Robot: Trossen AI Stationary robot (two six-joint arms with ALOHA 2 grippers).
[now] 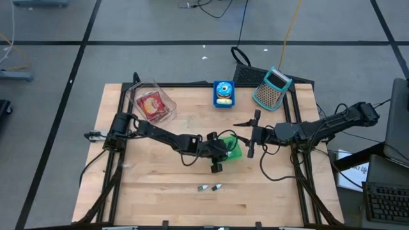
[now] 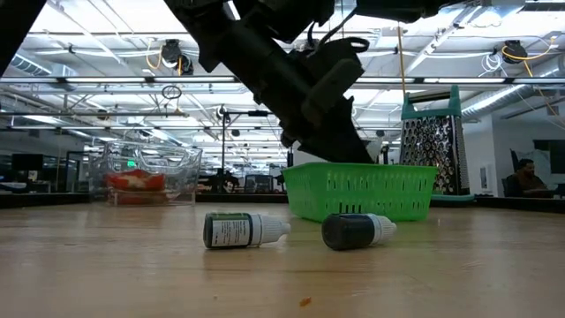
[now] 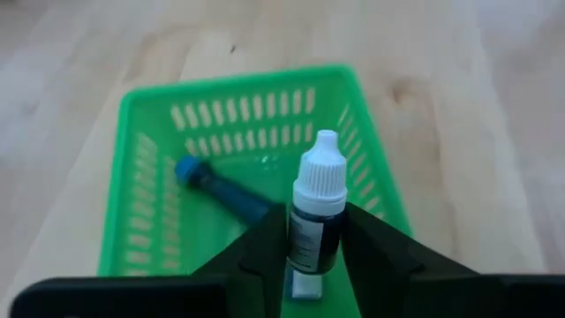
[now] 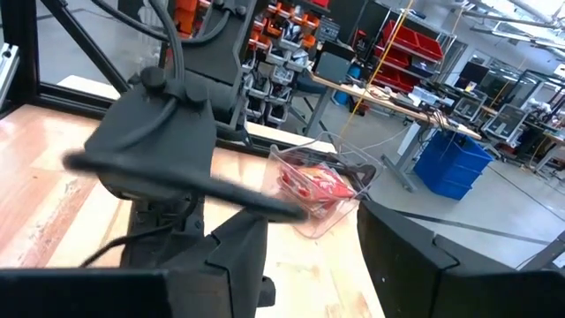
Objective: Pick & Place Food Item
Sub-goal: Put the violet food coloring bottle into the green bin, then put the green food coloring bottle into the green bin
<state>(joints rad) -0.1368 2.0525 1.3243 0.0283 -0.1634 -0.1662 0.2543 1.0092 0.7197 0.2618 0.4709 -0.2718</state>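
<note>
Bright even overhead light, ceiling lamps [image 2: 168, 55] glaring, soft shadows, nearest fingers [image 3: 265, 252] blurred

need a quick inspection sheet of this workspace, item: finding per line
surface: wooden table, bare toward the front
job's things: green basket with a blue-capped bottle inside; two dropper bottles lying on the table
clutter: clear container with red contents, blue box, grater
grippers: left gripper over the basket, shut on a white-capped bottle; right gripper beside the basket, open, empty
cables: black cables along both arms
surroundings: person seated behind the table
</note>
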